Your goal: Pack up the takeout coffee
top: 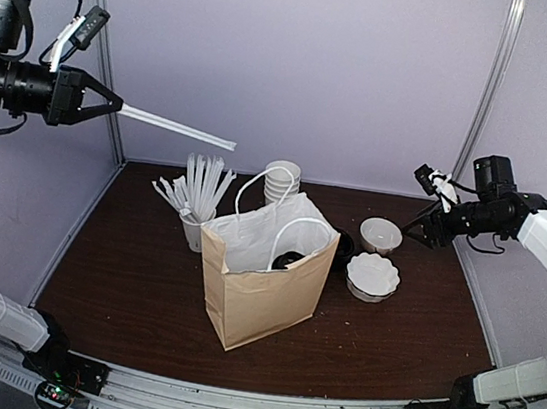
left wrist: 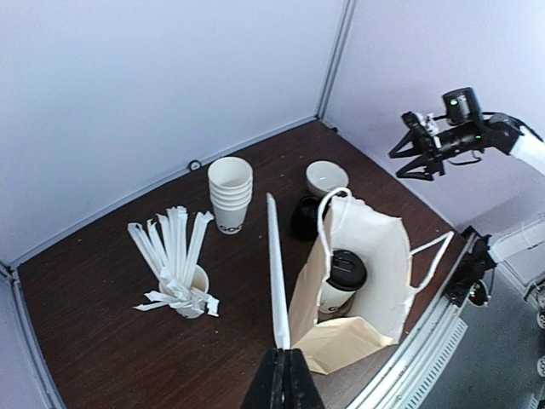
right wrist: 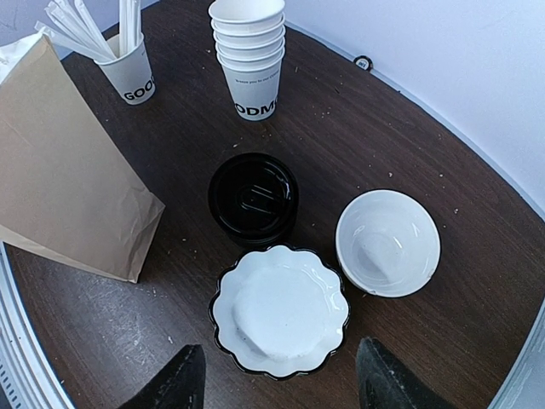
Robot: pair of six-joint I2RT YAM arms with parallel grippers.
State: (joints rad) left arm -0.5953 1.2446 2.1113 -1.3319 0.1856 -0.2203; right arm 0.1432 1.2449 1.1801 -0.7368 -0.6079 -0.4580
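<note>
The takeout coffee (left wrist: 341, 277), a white cup with a black lid, stands upright inside the open brown paper bag (top: 264, 289); in the left wrist view its lid (top: 288, 260) and part of its white side show. My left gripper (top: 115, 103) hangs high at the far left, well above the table, and is shut on a long white wrapped straw (top: 178, 128) that points toward the bag. In the left wrist view the straw (left wrist: 275, 264) runs up from the closed gripper (left wrist: 288, 354). My right gripper (right wrist: 283, 379) is open and holds nothing, raised over the dishes at the right.
A nested stack of white cups (right wrist: 249, 60) stands behind the bag, and a cup full of straws (right wrist: 128, 72) to its left. A stack of black lids (right wrist: 253, 198), a scalloped white dish (right wrist: 279, 311) and a white bowl (right wrist: 387, 243) sit right of the bag.
</note>
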